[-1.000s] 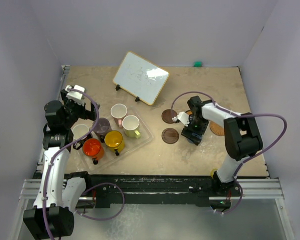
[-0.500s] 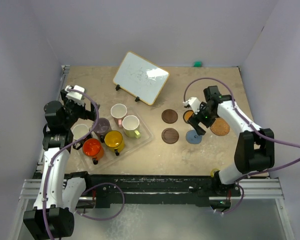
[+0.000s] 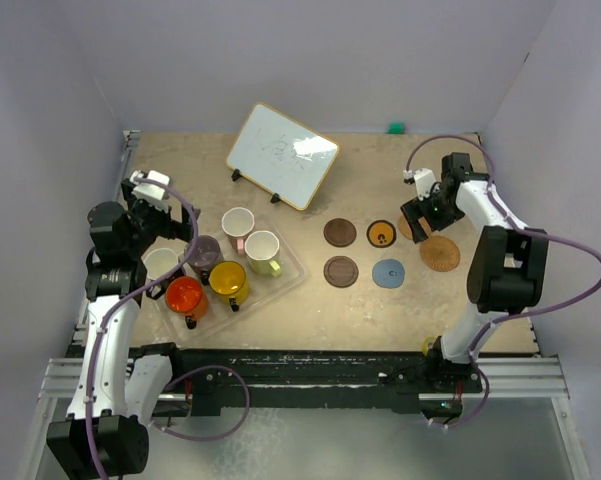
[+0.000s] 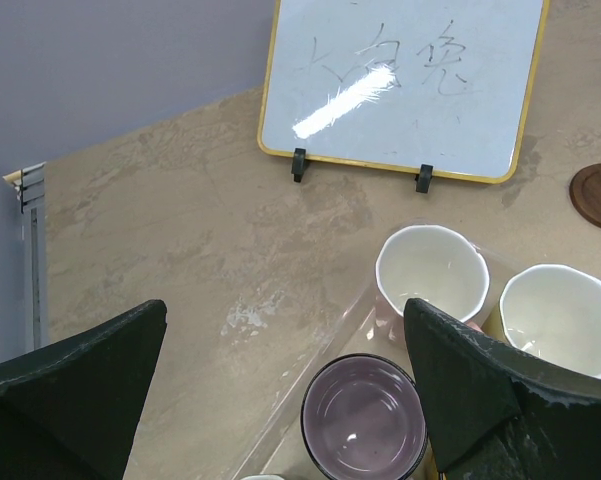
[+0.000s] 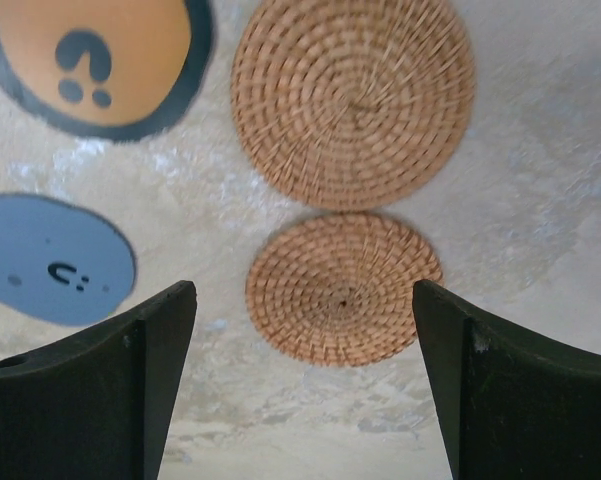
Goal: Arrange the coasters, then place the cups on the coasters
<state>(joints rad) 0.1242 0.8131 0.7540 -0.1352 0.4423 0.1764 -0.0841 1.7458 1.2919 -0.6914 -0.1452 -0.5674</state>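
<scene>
Several coasters lie right of centre: two dark brown [image 3: 340,232] [image 3: 341,271], an orange-centred one [image 3: 382,234], a blue-grey one [image 3: 388,273] and a tan woven one [image 3: 440,254]. My right gripper [image 3: 420,215] hovers open above a second tan woven coaster [image 5: 342,288], touching nothing. The other woven coaster [image 5: 352,100] lies just in front of it. The cups stand in the clear tray [image 3: 298,262]: white-pink [image 3: 239,223], pale yellow-green [image 3: 263,247], mauve [image 3: 204,250], yellow [image 3: 228,279], orange-red [image 3: 185,295], white. My left gripper [image 4: 285,310] hangs open above the mauve cup [image 4: 364,415].
A small yellow-framed whiteboard [image 3: 282,155] stands on feet at the back centre. A small green object [image 3: 395,127] sits at the far wall. Grey walls close in on the table's left, back and right.
My right gripper has lifted off the blue-grey coaster, now lying beside the near dark brown one, and swung to the back right over the woven coasters. The left arm has not moved.
</scene>
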